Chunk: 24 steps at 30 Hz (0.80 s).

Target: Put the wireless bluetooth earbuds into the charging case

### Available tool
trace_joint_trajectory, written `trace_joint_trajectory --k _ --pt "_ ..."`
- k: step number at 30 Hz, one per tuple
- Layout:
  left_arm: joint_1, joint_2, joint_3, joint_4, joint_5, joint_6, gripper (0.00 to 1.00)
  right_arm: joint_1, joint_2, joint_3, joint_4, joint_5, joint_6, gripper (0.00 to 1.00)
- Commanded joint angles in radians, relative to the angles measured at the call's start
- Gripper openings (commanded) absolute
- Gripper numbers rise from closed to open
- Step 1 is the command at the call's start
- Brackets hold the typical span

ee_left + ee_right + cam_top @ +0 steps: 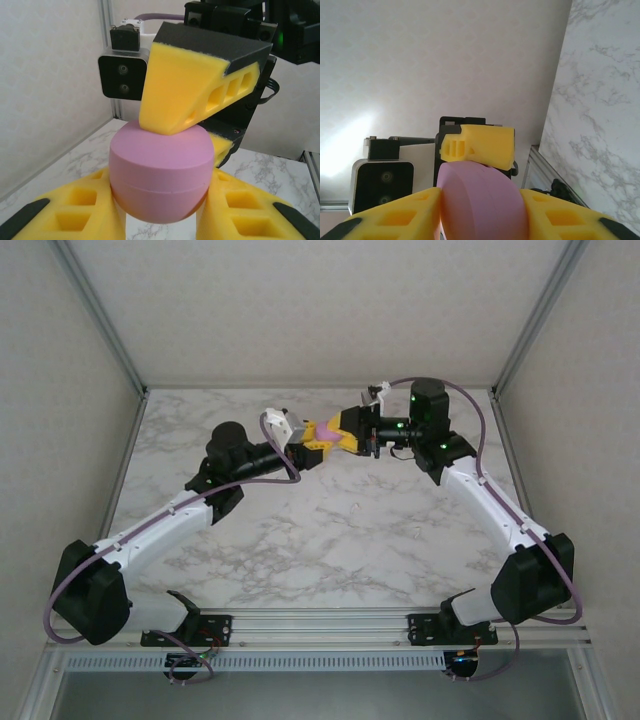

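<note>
A round pink charging case [325, 430] [160, 170] [480, 205], lid closed, is held in the air over the back middle of the table. My left gripper [311, 447] [160, 212] is shut on its sides, yellow pads pressing from left and right. My right gripper [347, 433] [480, 220] comes from the opposite side and is closing on the same case across its flat faces. One of its fingers [185, 95] lies on the lid in the left wrist view. A left finger [482, 145] rests on the case's rim in the right wrist view. The earbuds are out of view.
Marble tabletop [320, 530] spreads bare below both arms. White walls with metal frame posts [105, 320] close the back and sides. The arm bases sit on a rail [320, 625] at the near edge.
</note>
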Motion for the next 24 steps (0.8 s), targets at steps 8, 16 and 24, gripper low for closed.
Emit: trace_joint_trajectory --k 8,16,24 --pt "-0.014 0.015 0.053 -0.001 0.001 0.018 0.38 0.003 -0.030 -0.019 -0.010 0.055 -0.051 0.19" --pt "-0.015 0.013 0.053 -0.070 -0.024 0.037 0.53 -0.011 -0.095 -0.065 0.012 0.183 -0.050 0.14" --pt "-0.014 -0.030 0.010 -0.112 -0.122 0.043 0.64 -0.053 -0.135 -0.141 0.022 0.328 -0.054 0.14"
